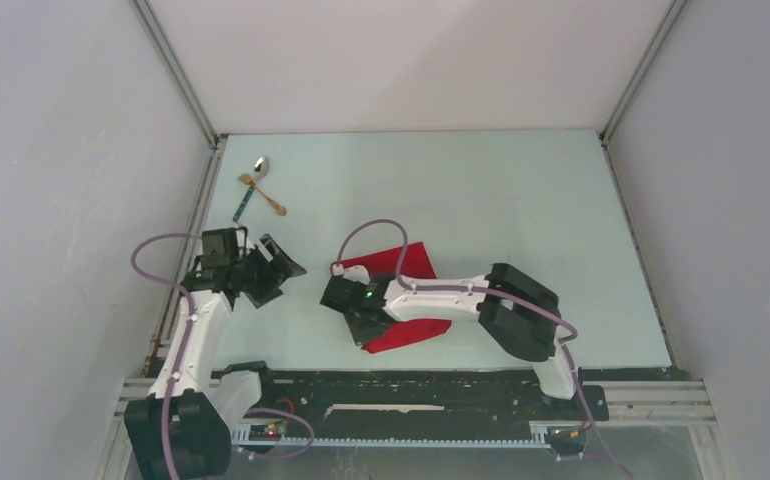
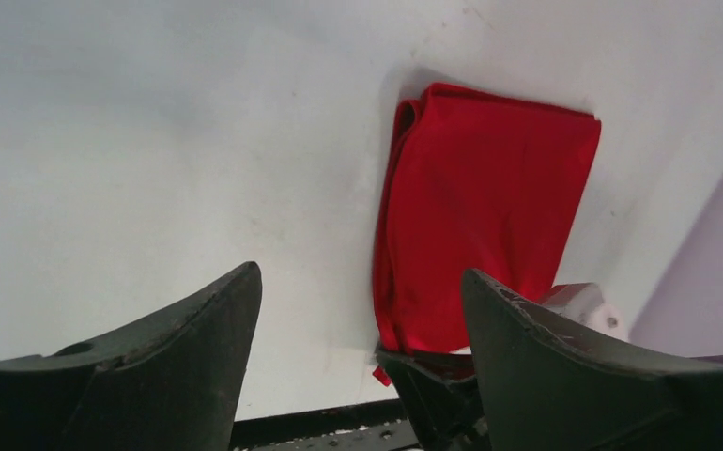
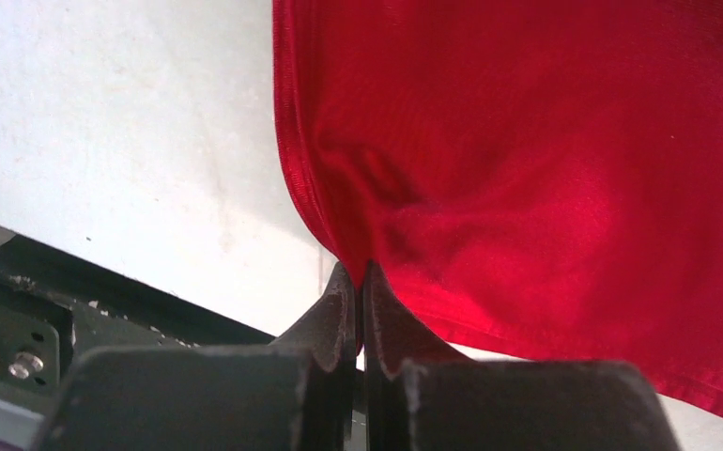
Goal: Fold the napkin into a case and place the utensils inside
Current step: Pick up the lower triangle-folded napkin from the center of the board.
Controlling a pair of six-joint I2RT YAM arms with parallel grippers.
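The red napkin [image 1: 409, 300] lies folded into a rough rectangle near the table's front middle; it also shows in the left wrist view [image 2: 489, 216] and fills the right wrist view [image 3: 546, 178]. My right gripper [image 1: 353, 312] is shut on the napkin's near left edge, pinching the cloth [image 3: 360, 274]. My left gripper [image 1: 273, 270] is open and empty, left of the napkin, its fingers [image 2: 198, 348] spread wide. The teal-handled silver spoon [image 1: 259, 167] and gold fork [image 1: 264, 195] lie crossed together at the far left of the table.
A metal rail runs along the table's left edge [image 1: 196, 215]. The black front edge with the arm bases [image 1: 411, 385] lies just near the napkin. Grey walls enclose the table on three sides.
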